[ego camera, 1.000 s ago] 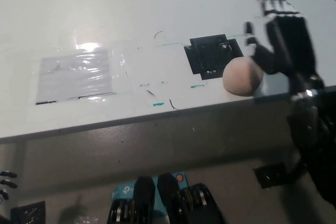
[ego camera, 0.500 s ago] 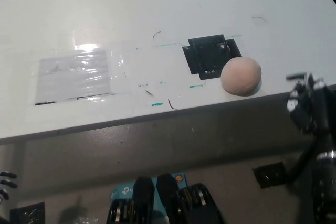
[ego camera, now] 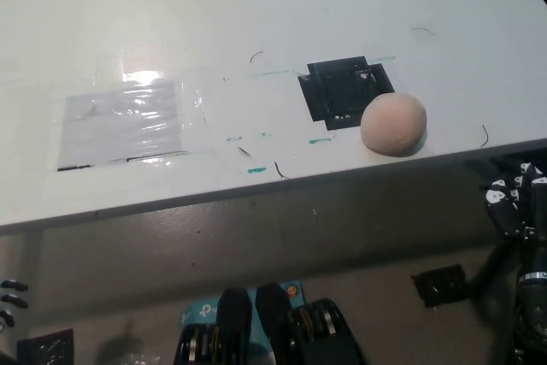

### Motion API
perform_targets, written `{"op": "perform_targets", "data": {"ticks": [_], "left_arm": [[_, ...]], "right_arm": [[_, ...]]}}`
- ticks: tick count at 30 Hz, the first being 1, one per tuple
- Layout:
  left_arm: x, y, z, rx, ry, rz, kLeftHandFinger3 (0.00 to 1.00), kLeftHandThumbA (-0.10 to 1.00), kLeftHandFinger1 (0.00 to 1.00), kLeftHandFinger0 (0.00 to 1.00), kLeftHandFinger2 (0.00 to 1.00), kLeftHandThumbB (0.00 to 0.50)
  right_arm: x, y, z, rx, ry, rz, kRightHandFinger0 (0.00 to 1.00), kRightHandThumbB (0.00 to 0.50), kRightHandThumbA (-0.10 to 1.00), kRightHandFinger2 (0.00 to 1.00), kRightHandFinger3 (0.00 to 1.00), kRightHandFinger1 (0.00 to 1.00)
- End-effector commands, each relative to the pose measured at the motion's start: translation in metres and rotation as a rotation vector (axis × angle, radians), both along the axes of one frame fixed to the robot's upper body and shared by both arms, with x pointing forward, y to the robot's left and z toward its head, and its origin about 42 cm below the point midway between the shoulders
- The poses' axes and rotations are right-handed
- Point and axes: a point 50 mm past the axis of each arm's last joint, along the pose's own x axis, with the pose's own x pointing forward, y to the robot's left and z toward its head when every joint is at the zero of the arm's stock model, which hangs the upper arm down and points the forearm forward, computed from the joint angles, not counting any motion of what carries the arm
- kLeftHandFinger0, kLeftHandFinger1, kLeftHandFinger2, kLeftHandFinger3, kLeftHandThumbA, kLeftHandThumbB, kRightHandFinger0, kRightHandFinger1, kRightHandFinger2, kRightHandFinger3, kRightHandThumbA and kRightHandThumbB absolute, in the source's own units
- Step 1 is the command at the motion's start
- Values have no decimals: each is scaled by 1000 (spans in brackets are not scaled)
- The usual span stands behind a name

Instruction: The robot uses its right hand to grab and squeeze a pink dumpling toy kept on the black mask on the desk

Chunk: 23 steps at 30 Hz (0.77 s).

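Head view: round pale-pink dumpling toy (ego camera: 393, 124) sits on the white desk (ego camera: 256, 14), overlapping the lower right corner of the black square mask (ego camera: 342, 91). Black right hand (ego camera: 515, 208) hangs below the desk edge, holding nothing; finger posture indeterminate. Black left hand (ego camera: 8, 301) barely visible at lower left, state indeterminate.
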Motion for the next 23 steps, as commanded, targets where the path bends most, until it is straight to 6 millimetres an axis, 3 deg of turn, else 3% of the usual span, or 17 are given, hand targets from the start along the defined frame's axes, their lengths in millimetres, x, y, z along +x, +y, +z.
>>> {"op": "perform_targets", "data": {"ticks": [1,6,11,12,19,23], "left_arm": [[6,5,14,3,-44,4,385,1000,214,4,347,500],[6,6,14,26,-46,-14,412,1000,230,0,361,500],[7,5,13,4,-54,1,362,1000,191,2,316,500],[7,5,14,15,-50,-10,418,1000,211,9,339,500],[6,3,12,2,-44,-2,444,1000,219,20,379,497],[7,3,13,-8,-46,3,401,1000,219,24,363,497]], "right_arm": [[15,4,22,125,-47,71,29,134,-94,372,632,177],[19,3,23,133,-46,71,25,132,-100,328,612,161],[21,3,27,147,-52,75,1,136,-100,314,599,144],[22,2,27,150,-50,78,2,127,-100,313,602,142],[23,1,29,137,-39,79,0,127,-100,314,608,134],[23,1,29,147,-40,78,0,128,-100,307,612,126]]}}
